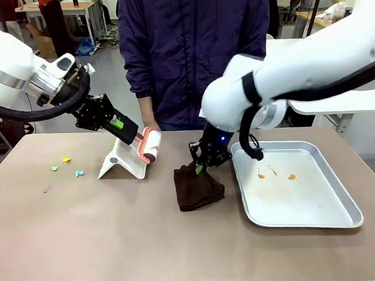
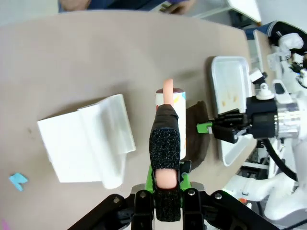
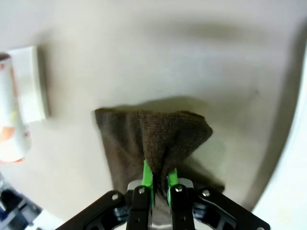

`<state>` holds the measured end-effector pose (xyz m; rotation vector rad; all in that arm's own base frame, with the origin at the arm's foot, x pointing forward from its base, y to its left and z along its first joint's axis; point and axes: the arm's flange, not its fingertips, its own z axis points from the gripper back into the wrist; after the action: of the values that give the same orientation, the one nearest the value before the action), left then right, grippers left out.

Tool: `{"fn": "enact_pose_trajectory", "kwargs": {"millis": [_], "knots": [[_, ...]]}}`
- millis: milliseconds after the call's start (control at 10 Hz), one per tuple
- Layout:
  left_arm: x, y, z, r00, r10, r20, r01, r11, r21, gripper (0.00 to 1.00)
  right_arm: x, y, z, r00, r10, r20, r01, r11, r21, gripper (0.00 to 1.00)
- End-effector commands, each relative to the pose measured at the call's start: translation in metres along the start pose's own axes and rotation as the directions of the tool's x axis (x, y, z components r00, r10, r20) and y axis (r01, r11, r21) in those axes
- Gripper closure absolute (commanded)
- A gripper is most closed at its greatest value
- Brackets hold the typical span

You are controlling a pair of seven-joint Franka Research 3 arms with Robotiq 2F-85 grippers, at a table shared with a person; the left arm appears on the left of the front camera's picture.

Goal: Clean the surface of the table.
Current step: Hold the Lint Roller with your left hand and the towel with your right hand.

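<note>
The desk (image 1: 117, 240) carries a tray (image 1: 318, 202). Just left of the tray, the right tool (image 1: 202, 167) pinches a brown cloth (image 1: 199, 189). Farther left, the left tool (image 1: 124, 126) grips a roller (image 1: 151, 144) beside a white holder (image 1: 122, 163); paper scraps (image 1: 65, 168) lie farthest off.

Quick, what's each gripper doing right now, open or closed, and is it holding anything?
Left gripper: closed, holding the lint roller by its handle.
Right gripper: closed, pinching the cloth.
</note>
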<state>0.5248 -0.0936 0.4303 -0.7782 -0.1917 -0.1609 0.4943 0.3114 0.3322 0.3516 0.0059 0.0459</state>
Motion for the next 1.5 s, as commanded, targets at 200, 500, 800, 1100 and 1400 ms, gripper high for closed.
{"fn": "enact_pose_trajectory", "kwargs": {"millis": [200, 500, 800, 1100, 1400], "knots": [[-0.048, -0.02, 0.057, 0.992, -0.07, 0.108, 0.091, 0.974, -0.207, 1.0, -0.033, -0.061, 0.074, 0.978, 0.201, -0.049, -0.142, 0.822, 0.551, 1.0], [-0.097, -0.014, 0.133, 0.99, 0.013, 0.14, 0.039, 0.933, -0.358, 1.0, -0.059, -0.098, 0.127, 0.985, 0.163, -0.06, -0.061, 0.647, 0.76, 1.0], [-0.166, 0.035, 0.208, 0.962, 0.222, 0.161, -0.134, 0.893, -0.429, 1.0, -0.1, -0.162, 0.179, 0.996, 0.07, -0.047, 0.007, 0.485, 0.874, 1.0], [-0.23, 0.109, 0.258, 0.942, 0.273, 0.193, -0.178, 0.898, -0.402, 1.0, -0.123, -0.263, 0.216, 0.993, -0.111, -0.037, 0.073, 0.339, 0.938, 1.0], [-0.274, 0.17, 0.284, 0.916, 0.292, 0.274, -0.163, 0.897, -0.411, 1.0, -0.127, -0.351, 0.234, 0.99, -0.117, -0.075, 0.102, 0.244, 0.964, 1.0]]}}
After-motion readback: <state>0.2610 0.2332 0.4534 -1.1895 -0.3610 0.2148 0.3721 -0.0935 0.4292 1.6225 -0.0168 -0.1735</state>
